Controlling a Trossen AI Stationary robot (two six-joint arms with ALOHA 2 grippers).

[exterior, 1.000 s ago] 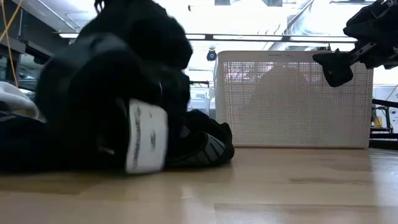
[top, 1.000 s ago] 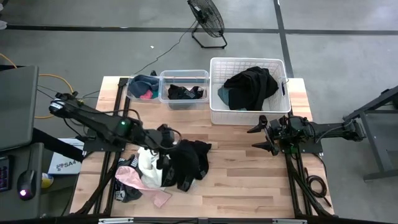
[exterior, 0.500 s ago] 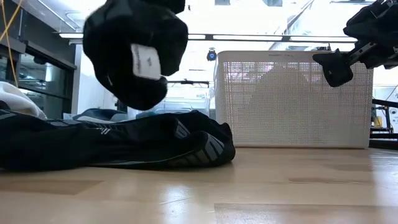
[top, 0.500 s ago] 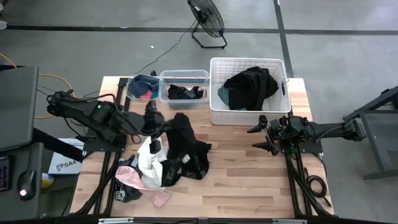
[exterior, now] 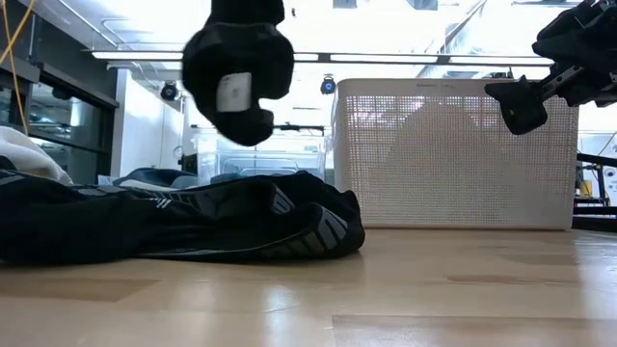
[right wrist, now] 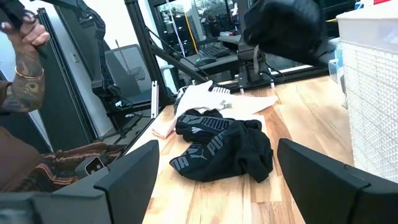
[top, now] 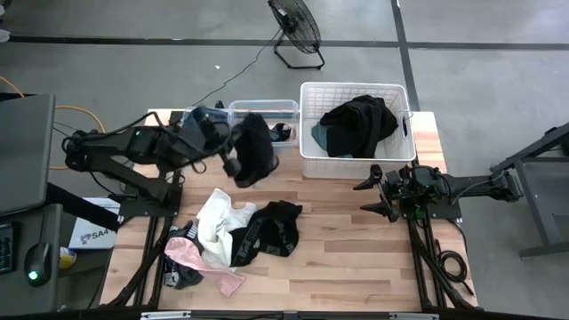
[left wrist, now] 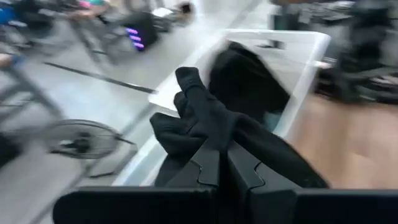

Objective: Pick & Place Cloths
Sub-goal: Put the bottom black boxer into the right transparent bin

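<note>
My left gripper (top: 233, 144) is shut on a black cloth (top: 253, 151) and holds it in the air in front of the clear bins (top: 263, 126). In the low view this cloth (exterior: 237, 63) hangs high as a bundle, showing a white label. A pile of cloths lies at the table's near left: a black one with a lettered waistband (top: 269, 229), a white one (top: 218, 218) and a pink one (top: 203, 260). My right gripper (top: 377, 192) waits open at the right, short of the basket. My left gripper pinches a bunched-up part of the black cloth (left wrist: 214, 127) between its two fingers (left wrist: 208, 165). The fingers come from the table's left, close to level and slanting a little down. The cloth is lifted clear of the table, with its folds drooping past and below the fingertips.
A white slatted basket (top: 307, 156) at the far right holds black and teal cloths. Two clear bins at the far middle hold more cloths. Bare wood lies at the near right (top: 356, 267). A person's hand (right wrist: 22, 31) shows beyond the table's near side.
My left gripper has risen and gone toward the table's far edge and the bins, tipping from pointing down to nearly level. The black cloth it holds has come off the pile and now hangs clear. The black waistband cloth has stayed on the table, spread flatter.
</note>
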